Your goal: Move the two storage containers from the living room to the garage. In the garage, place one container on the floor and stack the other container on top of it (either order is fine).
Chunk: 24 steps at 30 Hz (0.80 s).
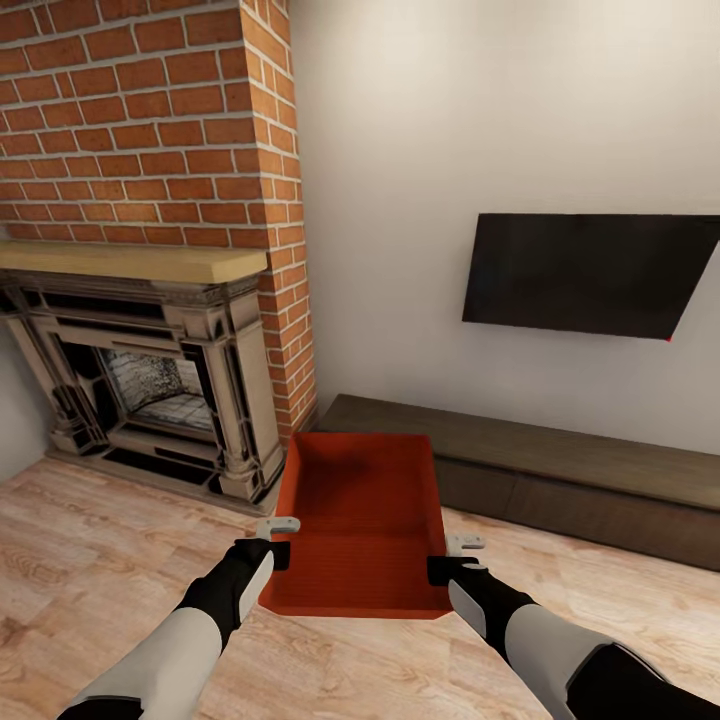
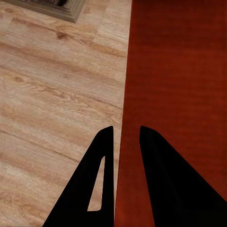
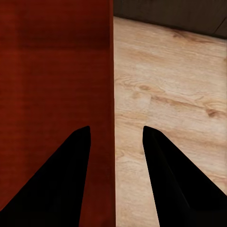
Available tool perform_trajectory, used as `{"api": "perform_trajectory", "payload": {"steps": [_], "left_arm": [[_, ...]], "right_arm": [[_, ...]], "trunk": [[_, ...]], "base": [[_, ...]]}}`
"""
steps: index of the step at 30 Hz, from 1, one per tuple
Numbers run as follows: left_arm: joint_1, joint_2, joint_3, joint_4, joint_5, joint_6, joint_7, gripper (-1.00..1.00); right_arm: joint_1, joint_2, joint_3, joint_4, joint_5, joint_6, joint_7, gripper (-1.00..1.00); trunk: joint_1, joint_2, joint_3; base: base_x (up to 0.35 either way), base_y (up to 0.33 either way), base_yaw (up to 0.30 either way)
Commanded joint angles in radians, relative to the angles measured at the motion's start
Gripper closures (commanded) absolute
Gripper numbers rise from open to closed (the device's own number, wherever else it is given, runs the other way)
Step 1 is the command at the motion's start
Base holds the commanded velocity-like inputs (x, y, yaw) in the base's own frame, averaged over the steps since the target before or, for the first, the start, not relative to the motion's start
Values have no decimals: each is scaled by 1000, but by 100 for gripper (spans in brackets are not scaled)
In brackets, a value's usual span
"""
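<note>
One orange-red storage container (image 1: 362, 520) is held between the two grippers above the light wood-plank floor (image 1: 120, 560) of the living room, carried by its two long walls so that the load is shared and the bin is kept roughly level. The left gripper (image 1: 278, 541) is set on the container's left wall near the end closest to the robot; in the left wrist view its fingers (image 2: 101, 175) are seen straddling that wall (image 2: 124, 142), narrowed with one finger outside and one inside, so it is judged to be clamped on the rim. The right gripper (image 1: 452, 557) is placed likewise on the opposite wall, and in the right wrist view the wall edge (image 3: 112, 118) runs between its fingers (image 3: 71, 179), which stand somewhat wider; whether the pads are actually touching cannot be told. A second container is not accounted for here. Ahead of the grippers, beyond the far end of the bin, a long low dark cabinet (image 1: 560, 470) is set against the white wall under a black TV (image 1: 585, 275), and to the left of the left gripper a red brick fireplace (image 1: 150, 330) is found. Forward travel is blocked by the cabinet and fireplace, so a turn away from them is judged necessary before the garage can be reached.
</note>
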Motion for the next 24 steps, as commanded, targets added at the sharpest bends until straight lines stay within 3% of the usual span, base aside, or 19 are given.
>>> {"api": "perform_trajectory", "payload": {"steps": [1, 24], "left_arm": [[-1, 6, 10, 0, -11, 9, 9, 100], [-1, 5, 10, 0, -11, 9, 9, 100]], "right_arm": [[0, -1, 38, -8, 1, 5, -3, 100], [0, 1, 37, -8, 1, 5, -5, 100]], "trunk": [[1, -2, -2], [1, -2, -2]], "base": [[0, 0, 0], [0, 0, -21]]}}
